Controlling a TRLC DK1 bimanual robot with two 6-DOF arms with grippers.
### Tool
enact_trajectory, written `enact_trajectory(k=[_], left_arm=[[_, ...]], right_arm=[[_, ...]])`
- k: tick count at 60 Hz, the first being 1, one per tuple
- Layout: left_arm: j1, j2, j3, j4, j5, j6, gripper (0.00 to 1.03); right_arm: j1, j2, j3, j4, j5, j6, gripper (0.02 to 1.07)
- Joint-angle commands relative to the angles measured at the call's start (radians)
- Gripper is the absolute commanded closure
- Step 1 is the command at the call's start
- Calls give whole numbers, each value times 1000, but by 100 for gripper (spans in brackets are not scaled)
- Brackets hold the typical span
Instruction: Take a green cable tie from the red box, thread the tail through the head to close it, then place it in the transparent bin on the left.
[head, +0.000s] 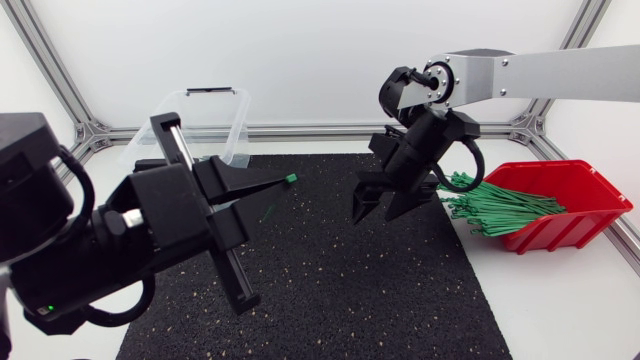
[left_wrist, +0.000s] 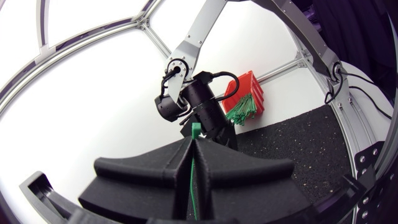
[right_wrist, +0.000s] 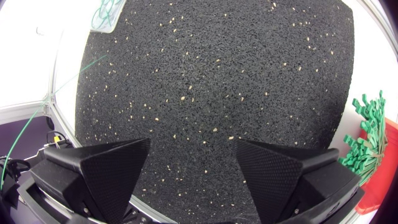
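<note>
1. Current step: threading, not yet begun. The left gripper (left_wrist: 191, 143) is clamped on one green cable tie (left_wrist: 196, 129). The strap runs down between the closed fingers, and only the head projects past the fingertips. No loop is visible, so the tie is judged unclosed.

2. The right gripper (right_wrist: 193, 158) hangs over the black mat (right_wrist: 211, 74) with its fingers spread wide and nothing between them. It is well apart from the tie head, which points toward it.

3. Next move (judgement): the right gripper must take the free tail and guide it into the head. The tail is thin, and little of it shows below the left fingers, so the pickup needs a fine pinch near the tip. The head opening must be turned to face the tail.

4. Surroundings: ahead of the left jaws, beyond the right arm, the red box (head: 590, 190) holds the remaining green ties (head: 500, 205). The transparent bin (head: 195, 110) stands behind the left gripper.

5. Obstructions: nothing lies on the mat between the two grippers. The broad left fingers cover most of the strap.
</note>
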Motion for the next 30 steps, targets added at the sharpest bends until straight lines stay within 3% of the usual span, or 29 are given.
enact_trajectory(k=[1, 5, 30], left_arm=[[-16, 17, -16, 31, -15, 21, 100], [-20, 24, -15, 43, -26, 35, 100], [-26, 89, -27, 152, -61, 87, 100]], right_arm=[[20, 15, -1, 26, 5, 93, 8], [33, 44, 28, 24, 102, 198, 8], [35, 123, 187, -66, 57, 253, 6]])
